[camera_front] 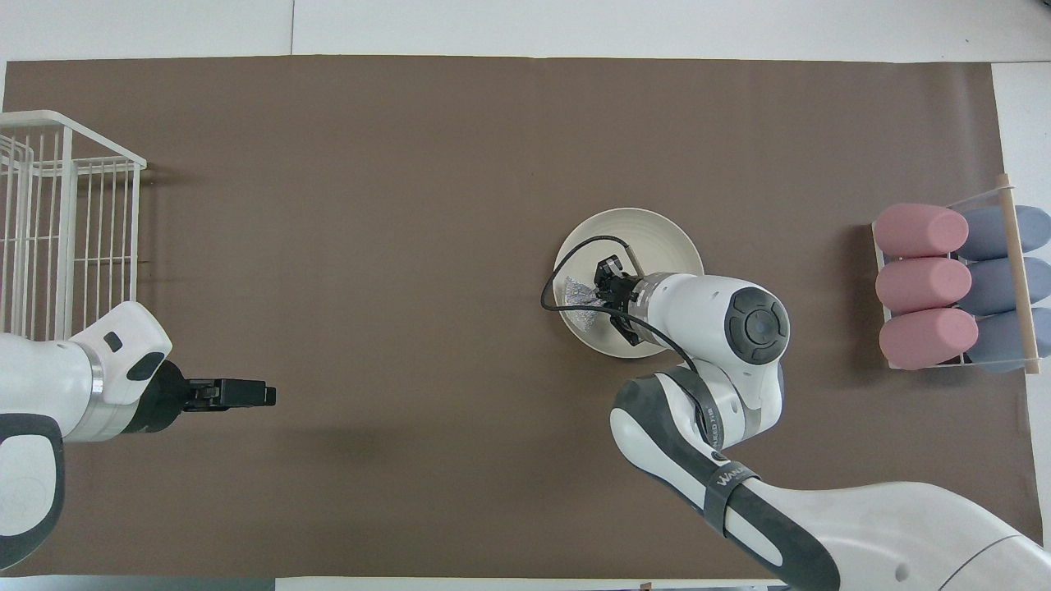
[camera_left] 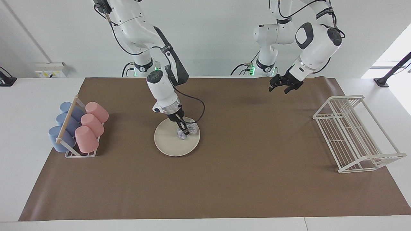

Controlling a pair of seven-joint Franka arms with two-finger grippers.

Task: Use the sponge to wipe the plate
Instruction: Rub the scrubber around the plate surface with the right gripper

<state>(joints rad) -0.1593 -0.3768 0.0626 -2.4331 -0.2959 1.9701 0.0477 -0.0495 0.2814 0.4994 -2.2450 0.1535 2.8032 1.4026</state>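
Note:
The cream-white plate (camera_left: 170, 146) lies on the brown mat toward the right arm's end of the table; it also shows in the overhead view (camera_front: 644, 234). The silvery-grey sponge (camera_left: 192, 129) rests on the plate, on the part nearer the robots, and shows in the overhead view (camera_front: 576, 297). My right gripper (camera_left: 184, 131) (camera_front: 599, 297) is shut on the sponge and presses it onto the plate. A black cable loops over the plate's rim. My left gripper (camera_left: 280, 89) (camera_front: 250, 395) waits open and empty, raised over the mat at the left arm's end.
A small rack holding pink cups (camera_left: 91, 123) and blue cups (camera_left: 65, 125) on their sides stands at the right arm's end (camera_front: 924, 283). A white wire rack (camera_left: 356, 134) (camera_front: 57, 222) stands at the left arm's end.

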